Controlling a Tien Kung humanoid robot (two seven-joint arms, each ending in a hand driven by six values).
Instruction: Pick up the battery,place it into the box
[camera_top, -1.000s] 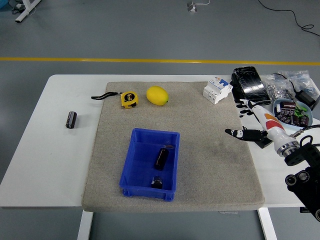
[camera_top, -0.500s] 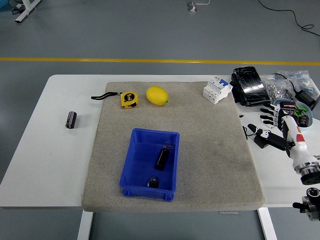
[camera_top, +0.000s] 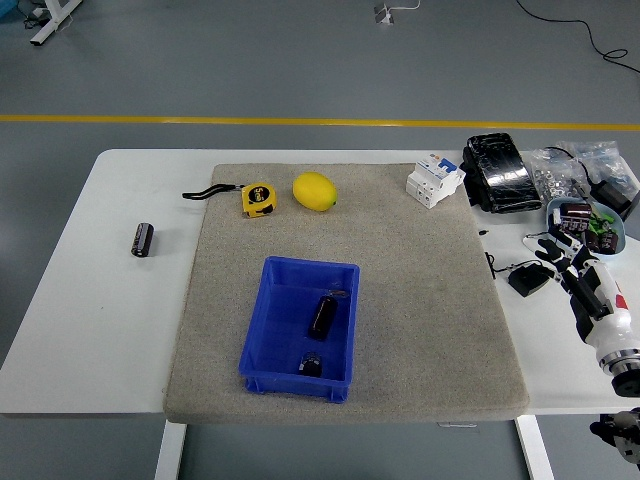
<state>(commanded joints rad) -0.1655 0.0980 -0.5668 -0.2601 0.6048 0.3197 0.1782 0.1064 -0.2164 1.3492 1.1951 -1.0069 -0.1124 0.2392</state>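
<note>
Grey mat (camera_top: 400, 300) on white table (camera_top: 90, 320), right robot hand (camera_top: 575, 265) spread, empty.

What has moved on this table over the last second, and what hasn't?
The robot's right hand has pulled back from the grey mat's right edge towards the table's right side, fingers spread, holding nothing. The blue plastic box with two dark batteries, the black battery lying at the left, the yellow lemon and the tape measure stayed put.

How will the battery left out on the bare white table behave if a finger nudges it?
The battery is a short cylinder lying on its side on the smooth table, so it will probably roll. It looks rigid. Its dark casing may be slippery.
</note>
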